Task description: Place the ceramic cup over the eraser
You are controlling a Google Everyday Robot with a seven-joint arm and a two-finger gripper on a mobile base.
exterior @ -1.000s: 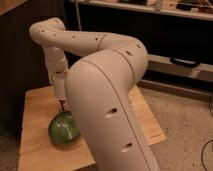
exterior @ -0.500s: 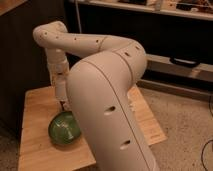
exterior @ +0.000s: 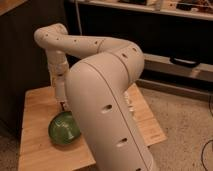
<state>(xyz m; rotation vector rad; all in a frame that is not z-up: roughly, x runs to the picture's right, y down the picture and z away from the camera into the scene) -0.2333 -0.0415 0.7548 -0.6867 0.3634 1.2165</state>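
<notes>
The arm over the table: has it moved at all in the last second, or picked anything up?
The arm has drifted slightly down, and the gripper still hangs just above the green bowl; no grasp or release shows. The bowl and wooden table stayed put. The cup and eraser are hidden from view.

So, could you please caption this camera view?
White robot arm lowers its gripper beside a round green bowl on the wooden table.
</notes>
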